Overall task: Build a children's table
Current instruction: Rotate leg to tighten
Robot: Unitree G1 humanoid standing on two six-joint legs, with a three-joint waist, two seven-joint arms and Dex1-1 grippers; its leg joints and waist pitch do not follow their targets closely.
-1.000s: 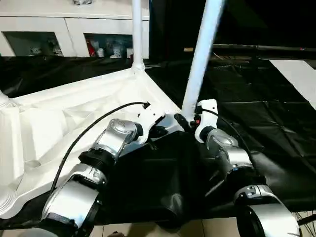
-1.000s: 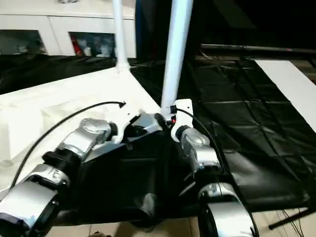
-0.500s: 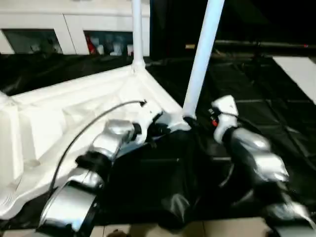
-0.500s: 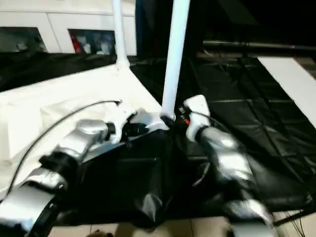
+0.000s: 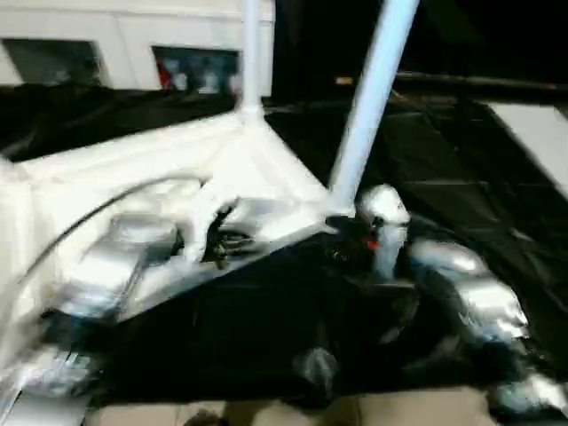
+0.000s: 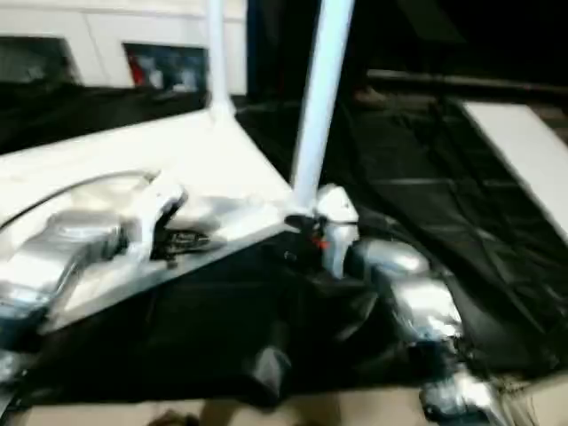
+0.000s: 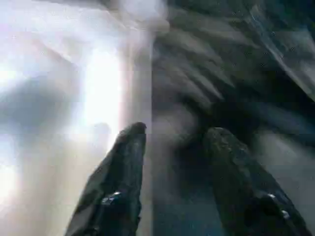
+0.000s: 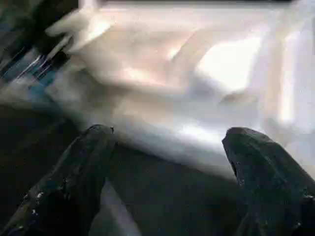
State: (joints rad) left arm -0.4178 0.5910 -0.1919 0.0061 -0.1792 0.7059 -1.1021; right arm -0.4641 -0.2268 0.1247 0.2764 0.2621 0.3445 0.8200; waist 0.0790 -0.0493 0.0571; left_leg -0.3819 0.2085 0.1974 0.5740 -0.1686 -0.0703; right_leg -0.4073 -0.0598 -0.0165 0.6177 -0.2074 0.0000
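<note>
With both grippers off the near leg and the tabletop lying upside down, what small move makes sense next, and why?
Probably draw both arms back a little. The near leg and far leg stand upright in corners of the tabletop. The left gripper and right gripper are open with nothing between their fingers, so neither needs to stay close.

1. Your head views are smeared by motion blur, worst over the silver forearms.
2. Glare burns out the white tabletop [image 7: 59, 73] in both wrist views.
3. The surroundings stay dim.
</note>
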